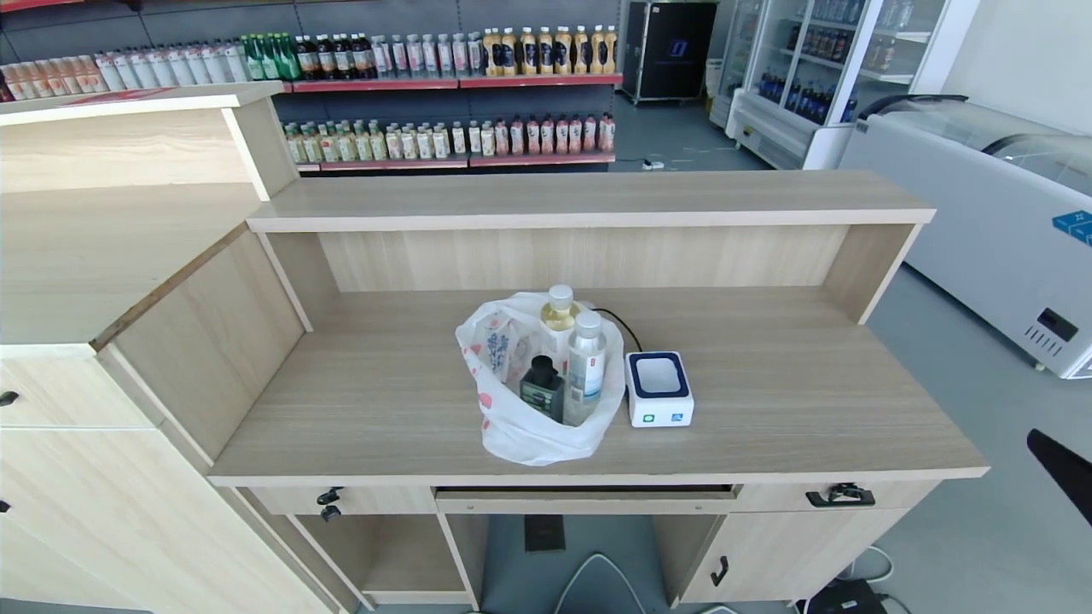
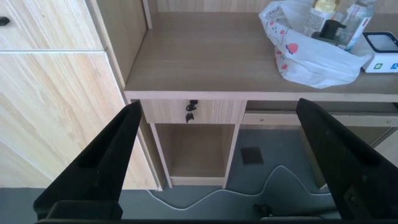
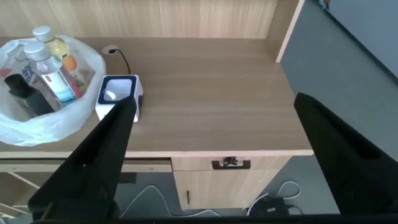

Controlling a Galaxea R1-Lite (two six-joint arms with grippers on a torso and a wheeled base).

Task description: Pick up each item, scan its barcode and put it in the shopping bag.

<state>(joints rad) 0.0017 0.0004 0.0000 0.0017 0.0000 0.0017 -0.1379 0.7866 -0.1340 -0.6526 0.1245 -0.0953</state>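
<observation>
While left gripper [image 2: 219, 109] and right gripper [image 3: 214, 102] both gape, fingers wide apart, shopping bag [image 1: 512, 435] holding bottles [image 1: 587, 358] stands just left of scanner [image 1: 659, 388].

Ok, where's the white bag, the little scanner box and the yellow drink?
shopping bag [image 1: 522, 437]: head view, its white front wall.
scanner [image 1: 658, 374]: head view, its top window.
yellow drink bottle [image 1: 559, 319]: head view, its shoulder under the cap.

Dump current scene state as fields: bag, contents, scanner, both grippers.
bag: white plastic shopping bag, open, on light wooden counter
contents: yellow-drink bottle with white cap, clear bottle with white cap, dark boxy item, printed white pouch
scanner: white square scanner with blue rim, on counter right of bag
left gripper: open, empty, in front of counter
right gripper: open, empty, in front of counter
</observation>
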